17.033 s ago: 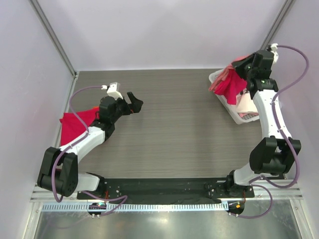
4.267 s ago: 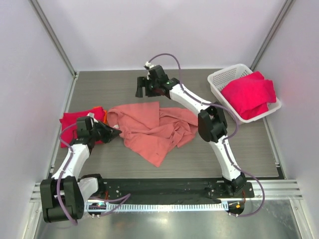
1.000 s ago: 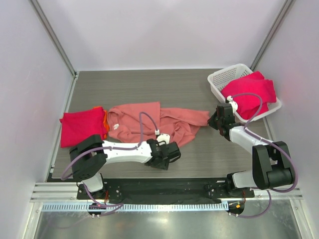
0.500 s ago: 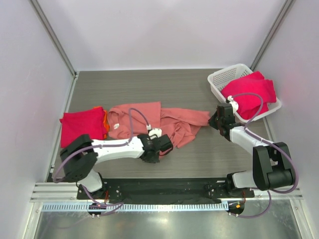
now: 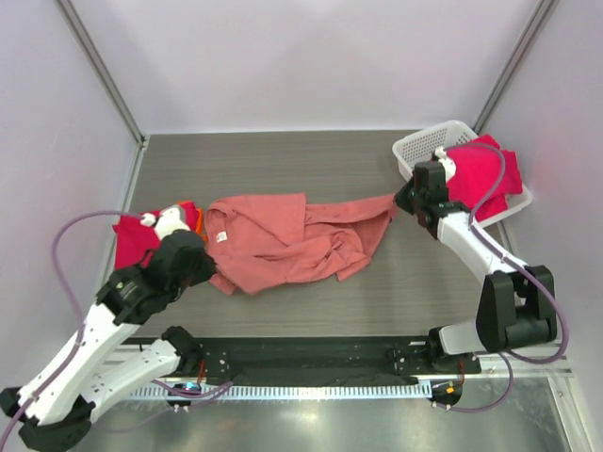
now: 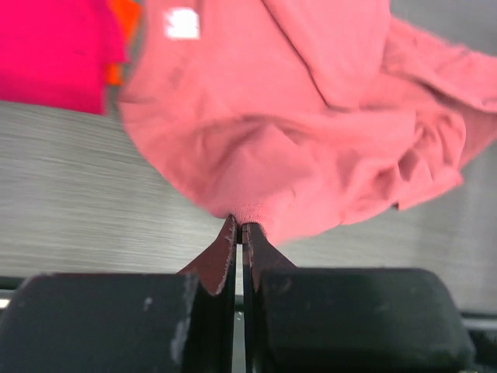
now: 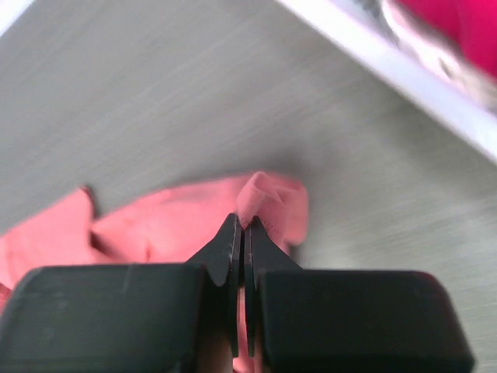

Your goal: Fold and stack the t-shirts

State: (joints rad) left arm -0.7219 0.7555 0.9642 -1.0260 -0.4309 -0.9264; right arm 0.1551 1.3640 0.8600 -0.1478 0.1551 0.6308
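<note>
A salmon-pink t-shirt [image 5: 292, 240] lies crumpled and stretched across the middle of the table, its white neck label [image 6: 182, 23] facing up. My left gripper [image 5: 212, 275] is shut on the near-left edge of this shirt [image 6: 311, 140], pinching a small fold at the tips [image 6: 239, 227]. The right gripper [image 5: 403, 200] is shut on the shirt's right end, and a fold of cloth [image 7: 268, 194] sticks up between the tips [image 7: 244, 221]. A folded crimson t-shirt [image 5: 132, 240] lies at the left, partly hidden by my left arm. Another crimson t-shirt [image 5: 485, 174] fills the basket.
The white mesh basket [image 5: 424, 143] stands at the back right, just behind the right gripper, with its rim [image 7: 388, 66] close by. A bit of orange cloth [image 6: 124, 23] shows beside the folded crimson shirt [image 6: 54, 47]. Walls enclose the table on three sides.
The left gripper shut on the shirt's near edge and swung left with it, dragging the lower tip leftward. The right gripper carried the shirt's right end back toward the basket.
</note>
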